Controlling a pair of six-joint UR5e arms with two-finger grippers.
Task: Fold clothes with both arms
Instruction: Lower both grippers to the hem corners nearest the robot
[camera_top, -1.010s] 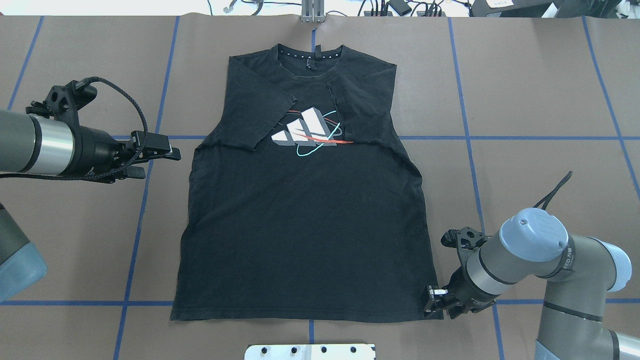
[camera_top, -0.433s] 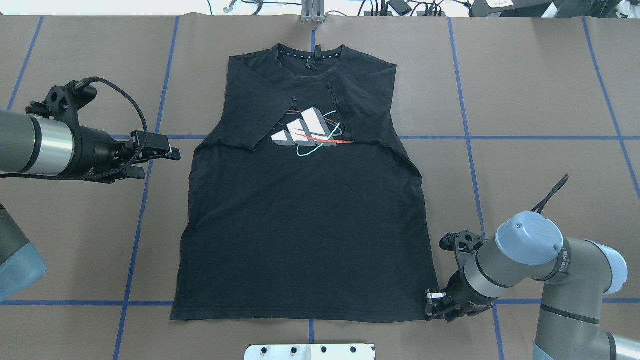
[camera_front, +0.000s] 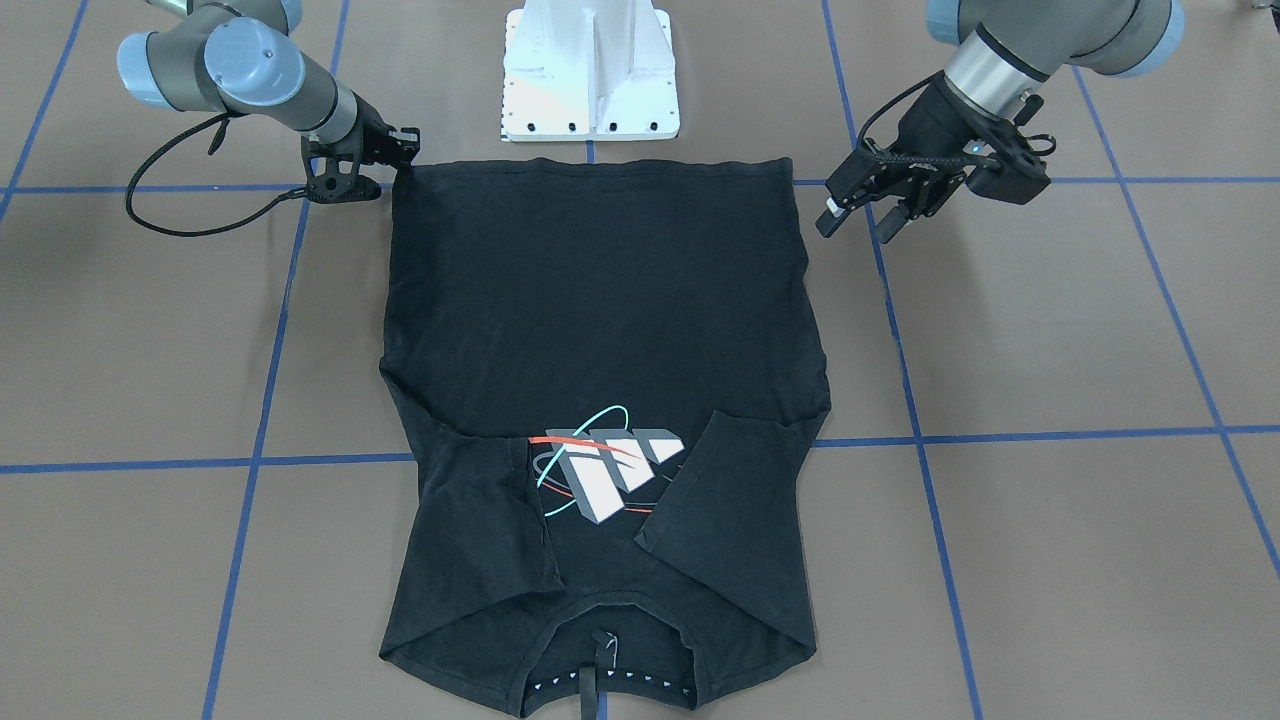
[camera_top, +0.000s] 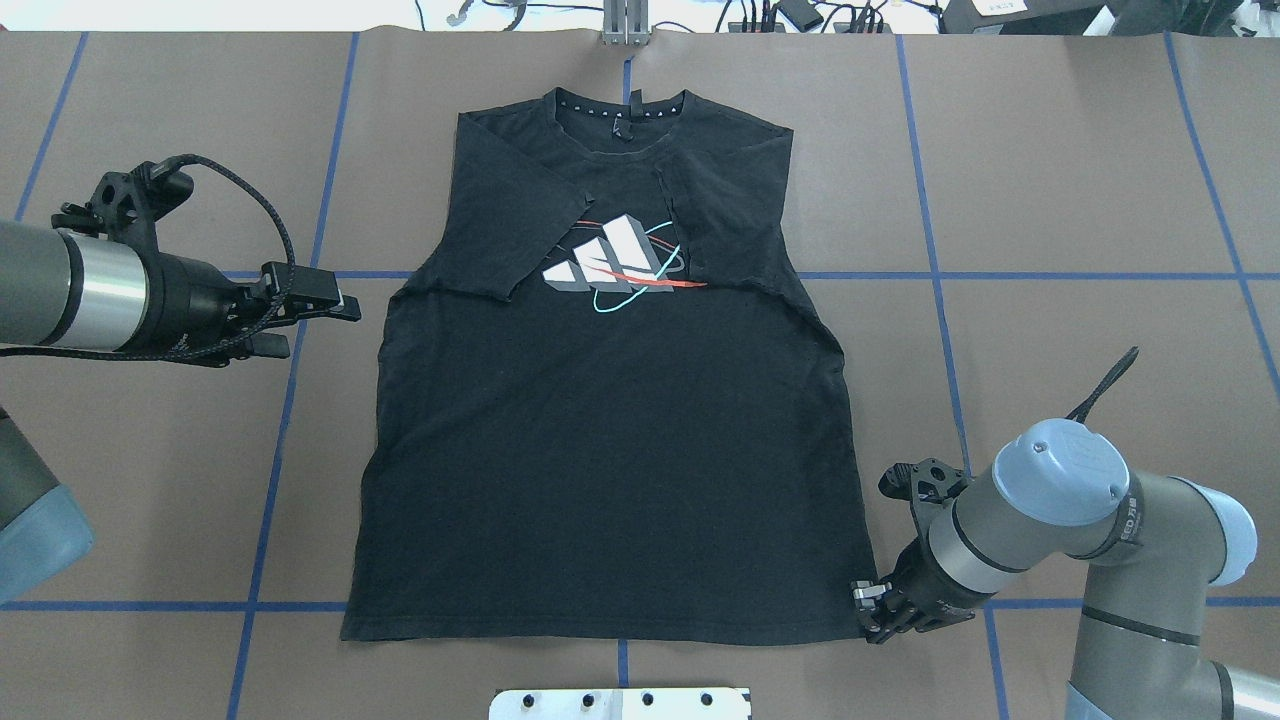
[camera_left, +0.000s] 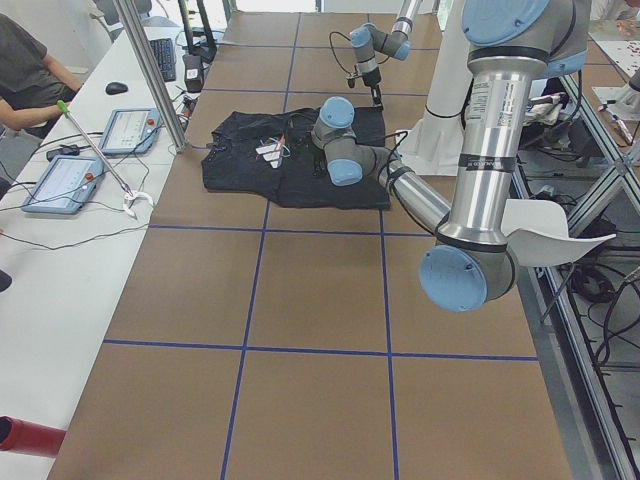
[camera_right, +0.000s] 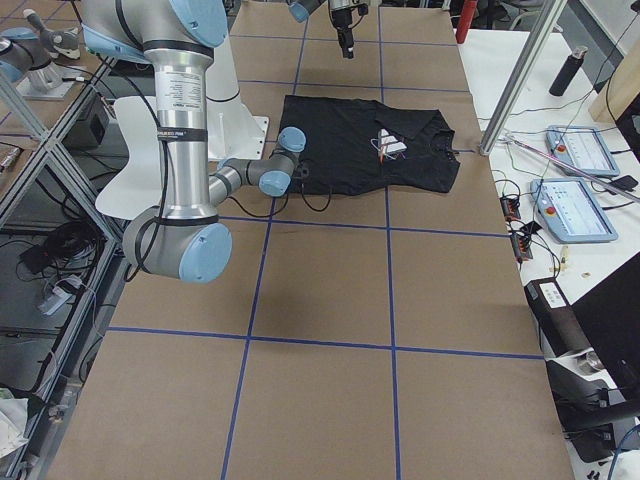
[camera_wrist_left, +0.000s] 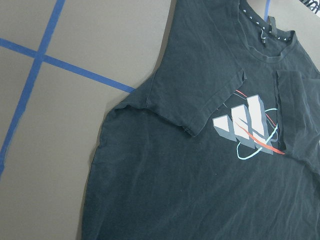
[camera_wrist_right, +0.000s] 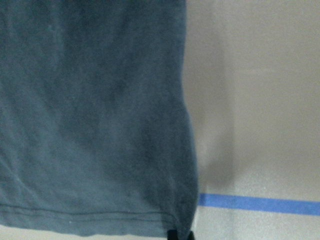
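Note:
The black T-shirt (camera_top: 610, 450) lies flat on the table with the logo (camera_top: 615, 262) up and both sleeves folded in over the chest. It also shows in the front view (camera_front: 600, 330). My left gripper (camera_top: 318, 320) is open and empty, held off the shirt's edge at armpit level; the front view shows it (camera_front: 858, 222) above the table. My right gripper (camera_top: 868, 612) is down at the shirt's near hem corner (camera_wrist_right: 170, 210), and a dark fingertip (camera_wrist_right: 178, 235) touches that corner. Its jaws are closed, most likely pinching the cloth.
The white pedestal base (camera_front: 590, 70) stands just behind the shirt's hem. Blue tape lines (camera_top: 1000, 275) cross the brown table. Control tablets (camera_right: 575, 150) and cables lie on the side bench beyond the collar end.
My right gripper has closed its jaws at the hem corner. The left arm and the shirt have not moved.

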